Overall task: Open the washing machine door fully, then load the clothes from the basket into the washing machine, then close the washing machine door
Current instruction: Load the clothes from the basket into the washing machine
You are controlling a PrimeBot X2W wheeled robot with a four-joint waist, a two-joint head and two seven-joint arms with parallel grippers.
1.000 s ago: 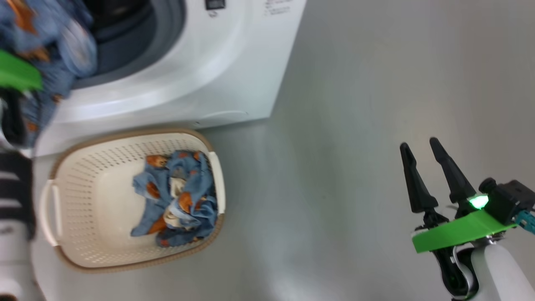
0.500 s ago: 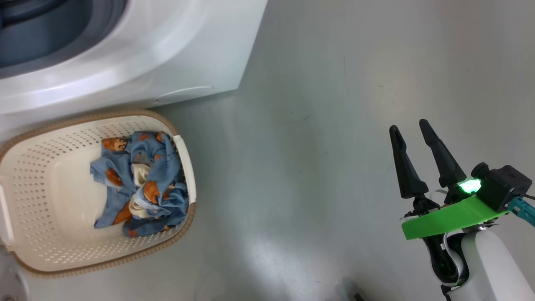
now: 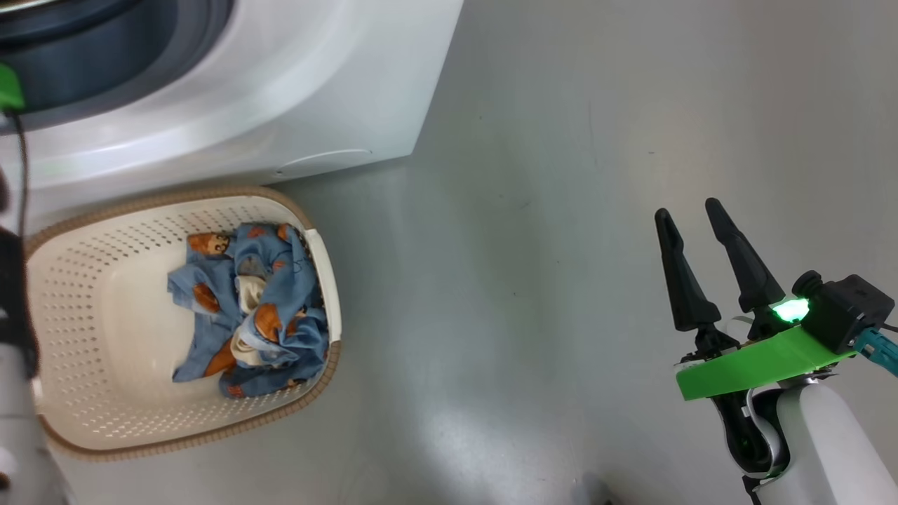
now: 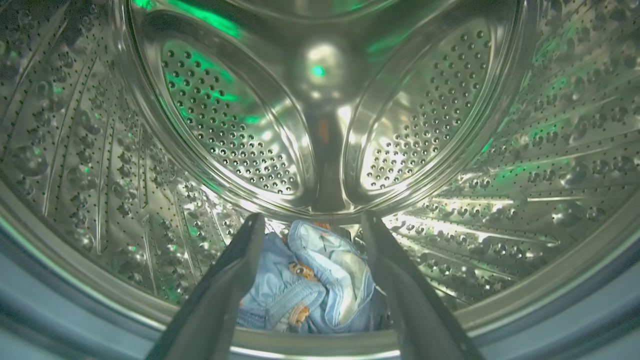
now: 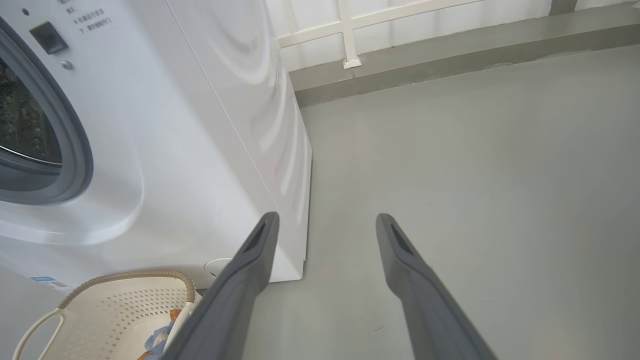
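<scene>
One bundle of the clothes [image 4: 310, 285] lies at the bottom of the steel drum [image 4: 320, 125], loose beyond the spread, empty left end effector [image 4: 312, 220]. A second heap [image 3: 252, 308] sits in the basket [image 3: 105, 337] just beside the washing machine [image 3: 280, 105]. The right end effector [image 3: 689, 209] hangs spread and empty over the floor [image 3: 526, 315]. Loading looks about half done; shutting the machine is left.

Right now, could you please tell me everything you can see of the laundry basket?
The basket is cream-white perforated plastic, a rounded rectangle with a brown woven-look rim and a handle at each end. It stands upright on the grey floor before the washing machine. Blue printed clothes with cream cloth lie heaped at its right end; the rest of its bottom is bare.
</scene>
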